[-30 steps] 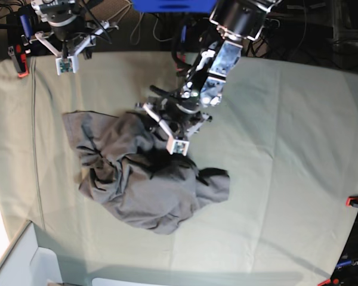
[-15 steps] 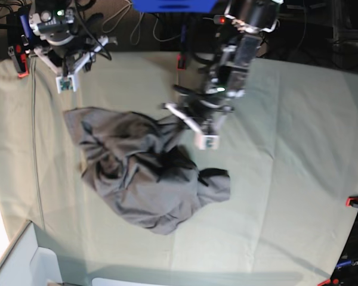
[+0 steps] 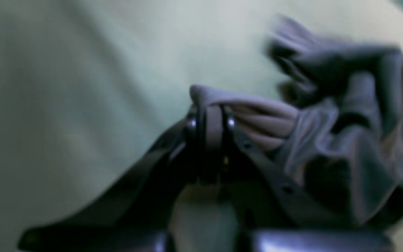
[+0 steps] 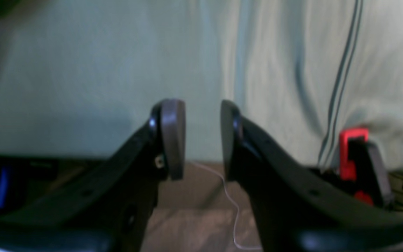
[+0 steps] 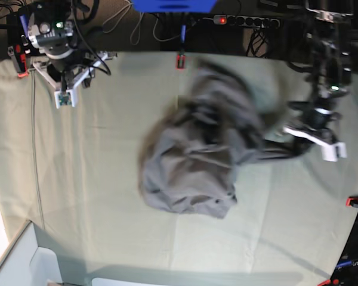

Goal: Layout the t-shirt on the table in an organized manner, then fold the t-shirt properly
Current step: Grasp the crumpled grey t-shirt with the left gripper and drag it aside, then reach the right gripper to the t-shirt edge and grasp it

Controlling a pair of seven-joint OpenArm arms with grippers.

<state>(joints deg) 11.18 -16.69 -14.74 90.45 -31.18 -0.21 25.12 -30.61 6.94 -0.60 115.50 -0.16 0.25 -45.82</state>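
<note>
My left gripper is pinched on a fold of the crumpled medium-grey cotton t-shirt — bunched mid-surface on the pale green cloth-covered surface. My right gripper hangs spread and empty near the far edge.

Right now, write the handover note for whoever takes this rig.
Left tool: shut on a bunched fold of the t-shirt, at the base view's right.
Right tool: open, empty, above the table edge near a red clamp.
T-shirt: crumpled mid-table, blurred in the base view.
Done: one fold gripped.
Left: spread flat, then fold.
</note>
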